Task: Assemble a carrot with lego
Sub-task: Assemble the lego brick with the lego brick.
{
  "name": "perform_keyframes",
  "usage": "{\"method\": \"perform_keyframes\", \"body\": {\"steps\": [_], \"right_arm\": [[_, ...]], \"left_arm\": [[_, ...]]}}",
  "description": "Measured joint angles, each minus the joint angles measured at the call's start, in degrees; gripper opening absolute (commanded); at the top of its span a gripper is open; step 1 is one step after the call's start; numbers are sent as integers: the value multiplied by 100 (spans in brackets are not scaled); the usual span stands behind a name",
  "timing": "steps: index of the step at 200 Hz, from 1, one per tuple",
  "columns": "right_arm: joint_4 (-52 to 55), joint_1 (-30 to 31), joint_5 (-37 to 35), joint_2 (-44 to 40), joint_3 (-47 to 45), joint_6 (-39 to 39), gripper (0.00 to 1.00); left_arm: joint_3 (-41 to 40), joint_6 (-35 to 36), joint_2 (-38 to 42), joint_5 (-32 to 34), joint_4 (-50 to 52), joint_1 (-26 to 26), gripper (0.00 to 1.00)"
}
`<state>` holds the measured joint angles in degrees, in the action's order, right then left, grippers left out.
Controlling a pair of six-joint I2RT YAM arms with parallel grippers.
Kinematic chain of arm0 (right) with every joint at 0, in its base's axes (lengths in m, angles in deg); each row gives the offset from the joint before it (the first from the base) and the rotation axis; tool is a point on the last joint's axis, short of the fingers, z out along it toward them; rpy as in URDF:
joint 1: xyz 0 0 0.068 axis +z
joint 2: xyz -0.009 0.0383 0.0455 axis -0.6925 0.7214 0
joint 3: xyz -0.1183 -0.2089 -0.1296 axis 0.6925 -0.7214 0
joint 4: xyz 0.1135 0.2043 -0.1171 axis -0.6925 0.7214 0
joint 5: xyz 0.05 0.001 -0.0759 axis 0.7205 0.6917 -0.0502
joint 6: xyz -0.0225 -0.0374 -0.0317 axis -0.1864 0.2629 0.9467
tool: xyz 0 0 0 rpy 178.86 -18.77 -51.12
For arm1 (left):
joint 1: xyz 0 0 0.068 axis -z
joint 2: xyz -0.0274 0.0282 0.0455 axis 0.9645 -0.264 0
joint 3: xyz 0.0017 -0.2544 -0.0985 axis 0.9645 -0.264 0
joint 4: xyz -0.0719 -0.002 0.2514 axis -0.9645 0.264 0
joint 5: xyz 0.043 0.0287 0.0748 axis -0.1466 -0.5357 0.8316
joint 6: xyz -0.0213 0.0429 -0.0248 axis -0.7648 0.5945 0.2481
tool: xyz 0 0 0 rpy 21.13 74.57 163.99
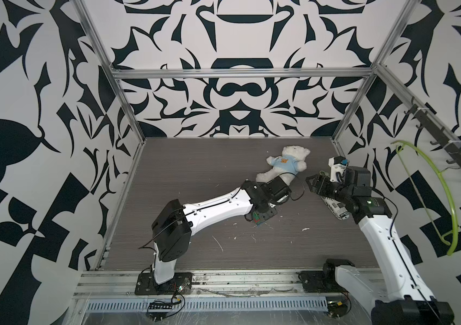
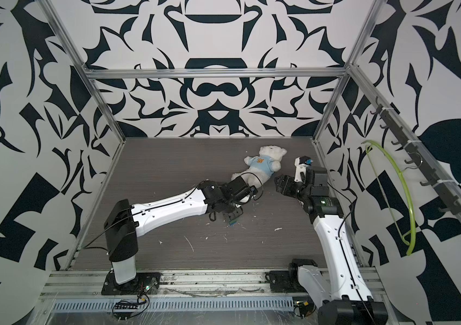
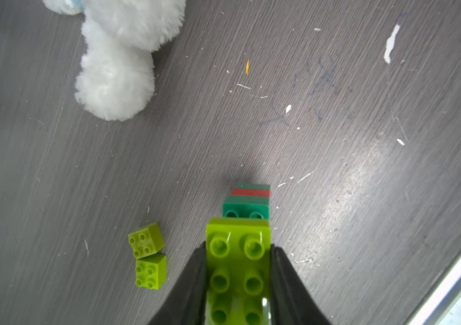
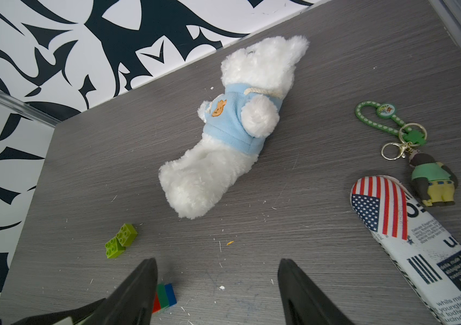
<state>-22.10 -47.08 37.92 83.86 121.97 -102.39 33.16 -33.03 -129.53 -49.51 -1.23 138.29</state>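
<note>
Two loose lime bricks [image 3: 147,254] lie touching on the counter [image 3: 336,126], lower left of the left wrist view, likely the forked top waiting to be fitted. The left end effector [image 3: 237,247] clamps the carrot [image 3: 247,208] at its wide lime end, lower centre, probably to steady it. The right end effector [image 4: 218,267] hangs wide and empty.

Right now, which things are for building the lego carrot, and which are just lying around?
For the job: the part-built carrot, clamped in the left gripper; the two loose lime-green bricks beside it.

Just lying about: the white teddy bear; the keychain with its little figure; the flag-printed pouch.
</note>
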Motion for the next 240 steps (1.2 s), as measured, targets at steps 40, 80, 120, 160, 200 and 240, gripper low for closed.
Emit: {"method": "perform_keyframes", "body": {"steps": [40, 80, 120, 160, 200, 240], "right_arm": [[0, 0, 0, 0, 0, 0, 73], [0, 0, 0, 0, 0, 0, 73], [2, 0, -2, -2, 0, 0, 73], [2, 0, 0, -2, 0, 0, 73], [4, 0, 0, -2, 0, 0, 73], [13, 0, 42, -2, 2, 0, 73]], "left_arm": [[74, -72, -46, -531, 50, -173, 0], [214, -68, -129, -671, 181, -225, 0], [15, -105, -20, -717, -20, -243, 2], [219, -162, -79, -719, 175, -247, 37], [553, -210, -201, -844, 693, -245, 64], [763, -199, -94, -1008, 717, -247, 81]]}}
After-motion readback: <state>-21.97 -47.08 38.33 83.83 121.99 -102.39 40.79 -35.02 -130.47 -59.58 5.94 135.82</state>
